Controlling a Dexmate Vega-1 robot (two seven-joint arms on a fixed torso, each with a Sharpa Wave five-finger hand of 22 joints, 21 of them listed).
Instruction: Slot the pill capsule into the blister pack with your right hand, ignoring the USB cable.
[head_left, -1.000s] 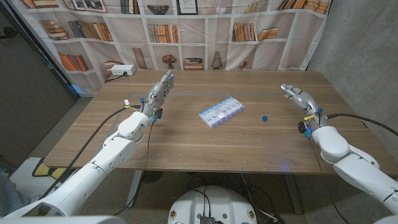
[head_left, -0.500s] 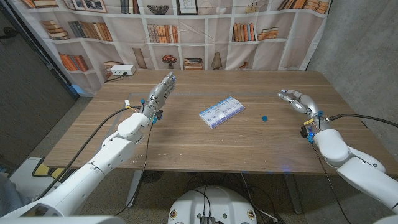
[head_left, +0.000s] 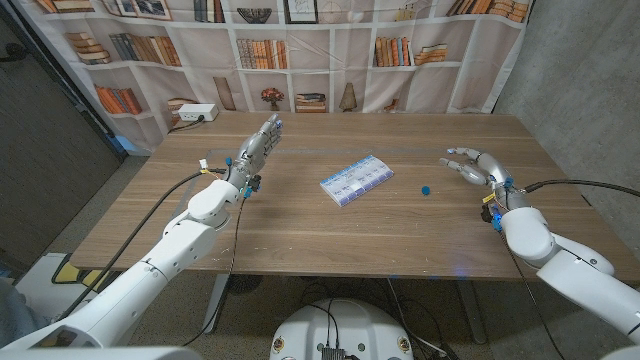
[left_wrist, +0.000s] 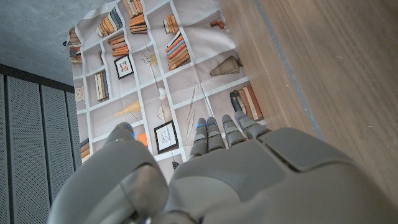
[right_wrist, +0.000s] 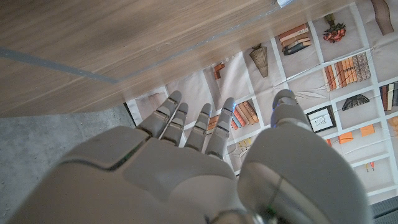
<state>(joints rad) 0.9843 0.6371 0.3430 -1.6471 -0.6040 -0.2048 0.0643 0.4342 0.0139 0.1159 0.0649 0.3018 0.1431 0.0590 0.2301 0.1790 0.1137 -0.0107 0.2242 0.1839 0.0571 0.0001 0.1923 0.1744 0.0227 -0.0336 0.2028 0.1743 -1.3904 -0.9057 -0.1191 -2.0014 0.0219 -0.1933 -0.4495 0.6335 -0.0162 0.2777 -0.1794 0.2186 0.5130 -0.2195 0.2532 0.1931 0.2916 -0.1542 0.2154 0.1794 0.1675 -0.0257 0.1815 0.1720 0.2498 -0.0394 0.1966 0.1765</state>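
A small blue pill capsule lies right of centre; the blister pack at centre is white with blue cells; the counter is brown wood-grain.

Even, soft light from overhead fills the room, bright enough to read the wood grain of the table. Shadows are faint and short; no hard glare shows, only a dull sheen on the white arm shells. The head view is sharp at its middle, with straight lines bowing slightly toward the edges. In both wrist views the near hand is soft and out of focus, while the bookshelf backdrop stays fairly crisp.
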